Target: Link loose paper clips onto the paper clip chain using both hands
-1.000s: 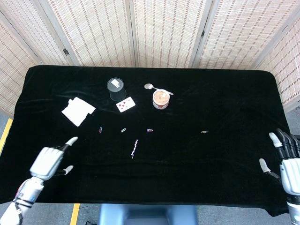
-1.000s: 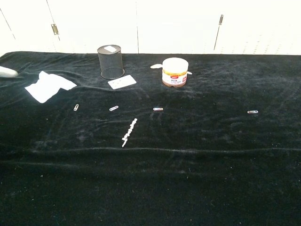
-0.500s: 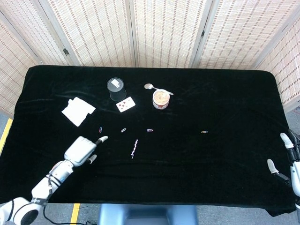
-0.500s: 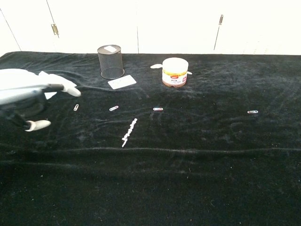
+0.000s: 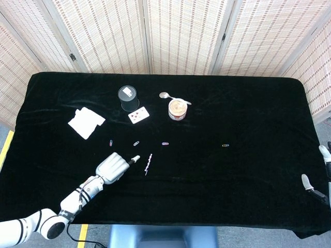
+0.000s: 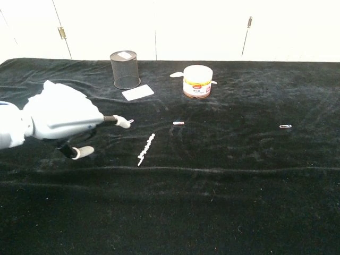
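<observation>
black cloth (image 5: 248, 103) — chain (image 5: 148, 164) beside left robot hand (image 5: 112, 168)

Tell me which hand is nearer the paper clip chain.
Left. The left hand sits just left of the paper clip chain, one finger reaching toward it. The right hand is far off at the table's right edge.

jar (image 6: 197, 81) label: red band, wording too small to read

Black tablecloth (image 5: 248, 113); white napkin (image 5: 86, 123); black mesh cup (image 6: 124, 70).
</observation>
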